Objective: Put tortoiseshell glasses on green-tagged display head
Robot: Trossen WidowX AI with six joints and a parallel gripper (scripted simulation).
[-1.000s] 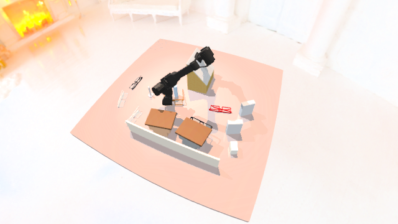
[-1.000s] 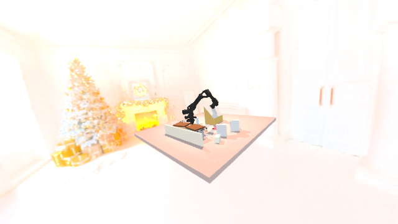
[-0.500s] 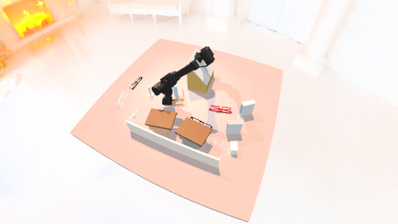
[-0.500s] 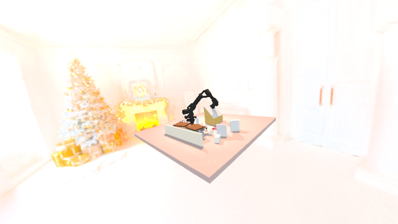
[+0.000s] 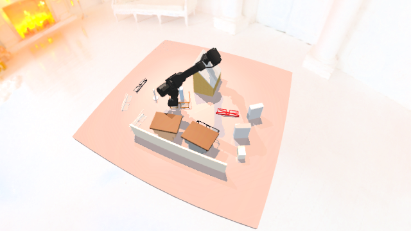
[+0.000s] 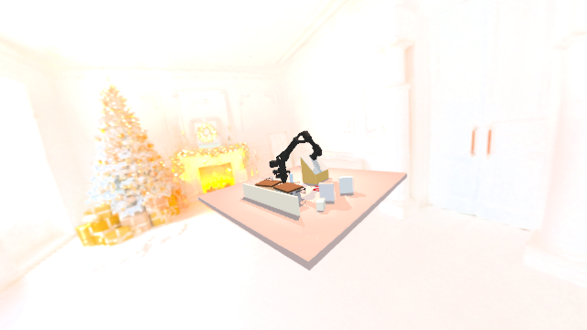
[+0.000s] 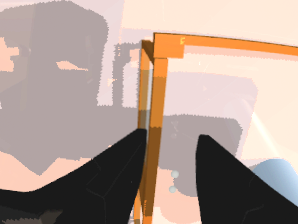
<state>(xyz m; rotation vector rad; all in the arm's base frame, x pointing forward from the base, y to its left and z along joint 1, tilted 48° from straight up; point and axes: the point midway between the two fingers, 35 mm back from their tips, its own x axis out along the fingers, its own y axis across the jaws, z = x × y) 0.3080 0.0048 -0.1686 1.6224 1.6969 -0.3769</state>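
Observation:
The tortoiseshell glasses (image 5: 184, 102) (image 7: 158, 95) show as an orange-brown frame beside a pale blue upright form (image 5: 181, 94) (image 7: 279, 176), which may be a display head. In the wrist view a temple runs down along the inner side of the left finger, and a bar runs right from its top corner. My gripper (image 5: 173, 105) (image 6: 284, 180) (image 7: 172, 140) is partly open. A gap shows between the temple and the right finger, so the temple is not clamped. The green tag, the nose bridge and the fit behind the ears cannot be made out.
A thin white stand (image 5: 155, 95) is left of the arm. Two brown-topped blocks (image 5: 166, 122) (image 5: 200, 136) and a low wall (image 5: 180, 147) stand in front. Red glasses (image 5: 227, 112) and white blocks (image 5: 255, 111) (image 5: 242, 131) lie right; a yellow-sided wedge (image 5: 204, 86) stands behind.

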